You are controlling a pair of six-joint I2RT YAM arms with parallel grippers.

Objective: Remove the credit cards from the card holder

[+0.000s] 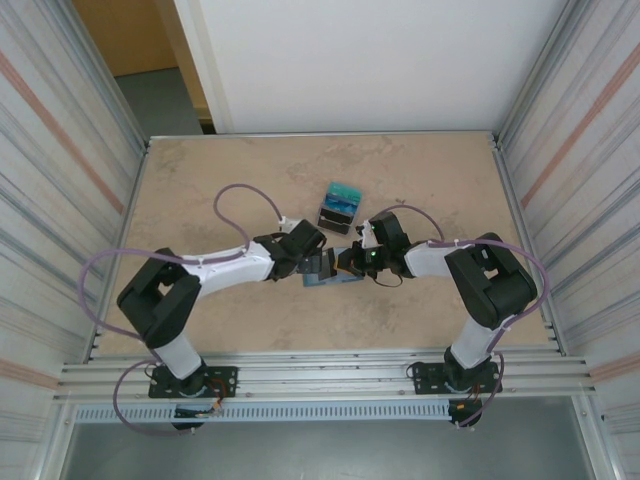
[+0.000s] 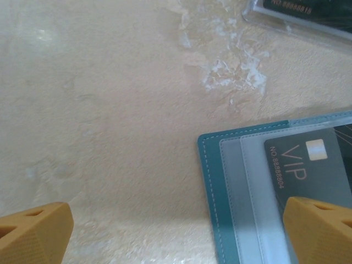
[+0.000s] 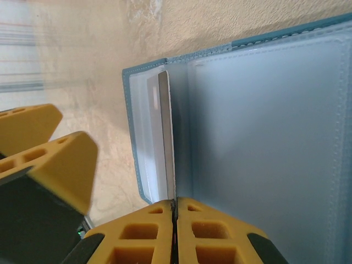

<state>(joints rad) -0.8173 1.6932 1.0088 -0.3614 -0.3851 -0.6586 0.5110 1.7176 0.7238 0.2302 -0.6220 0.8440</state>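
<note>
Slate-blue bifold card holder (image 3: 264,137) lies open on the beige table (image 2: 110,110). Right gripper (image 3: 174,212) is clenched on the edge of a thin grey plastic card (image 3: 166,137) at the holder's pocket. Left gripper (image 2: 176,231) is spread wide, one finger (image 2: 319,231) over the holder. Best: pin the holder flat and draw the card straight along its slot.

Stitched matt card holder (image 2: 209,181), frosted plastic slots (image 2: 253,192), smooth plastic credit card (image 3: 166,137)
</note>
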